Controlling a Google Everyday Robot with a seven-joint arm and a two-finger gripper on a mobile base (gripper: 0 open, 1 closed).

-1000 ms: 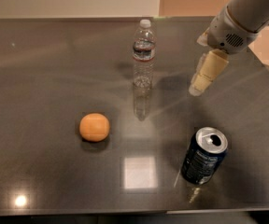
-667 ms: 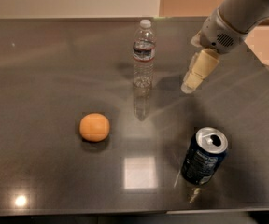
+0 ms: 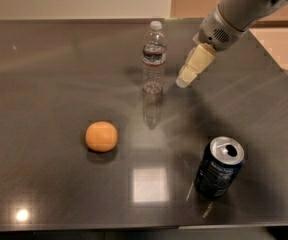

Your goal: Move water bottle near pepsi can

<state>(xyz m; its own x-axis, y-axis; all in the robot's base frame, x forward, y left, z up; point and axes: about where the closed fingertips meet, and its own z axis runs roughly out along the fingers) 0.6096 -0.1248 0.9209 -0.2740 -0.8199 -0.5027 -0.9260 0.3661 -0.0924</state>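
Observation:
The water bottle (image 3: pixel 154 59) stands upright at the middle back of the dark table; it is clear with a white cap and a dark label band with a red stripe. The pepsi can (image 3: pixel 219 168), dark navy with a silver top, stands upright at the front right. My gripper (image 3: pixel 184 80) hangs from the arm at the upper right, its cream-coloured fingers pointing down and left. It is just to the right of the bottle, about a finger's width away, not touching it. It holds nothing.
A round orange fruit (image 3: pixel 101 136) lies to the front left of the bottle. The dark glossy table (image 3: pixel 49 84) ends at a front edge at the bottom and a right edge beside the arm. A bright light reflection lies between fruit and can.
My gripper has moved left and slightly down toward the bottle. The bottle, can and fruit have not moved.

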